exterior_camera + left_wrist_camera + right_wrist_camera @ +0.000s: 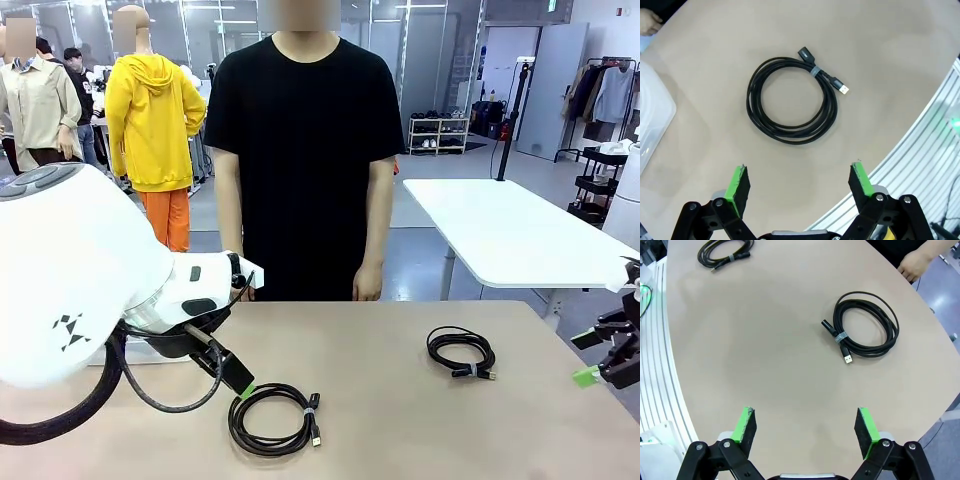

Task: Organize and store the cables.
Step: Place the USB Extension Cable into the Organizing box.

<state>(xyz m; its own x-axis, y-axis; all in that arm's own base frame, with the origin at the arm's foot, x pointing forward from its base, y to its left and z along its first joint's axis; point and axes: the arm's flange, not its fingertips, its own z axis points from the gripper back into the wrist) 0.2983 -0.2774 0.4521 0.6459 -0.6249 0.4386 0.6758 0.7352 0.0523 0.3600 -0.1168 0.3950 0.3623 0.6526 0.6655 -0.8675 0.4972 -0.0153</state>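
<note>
The spread left pincer (799, 172) faces the flat USB cable coil (790, 138) centred just ahead, nearer it than the equally spread right pincer (805, 422).

No lettering, label, brand or number here is clear enough to read.

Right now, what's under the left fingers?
A coiled black cable on the table, untouched below the open left fingers; bare tabletop inside the coil. Beside it, a translucent container, mostly covered by the arm from the front.

Two coiled cables (308, 412) (462, 371), two robot hands (800, 181) (805, 426), one person (305, 150) close by, two tables (400, 430), one plastic container (652, 120)
</note>
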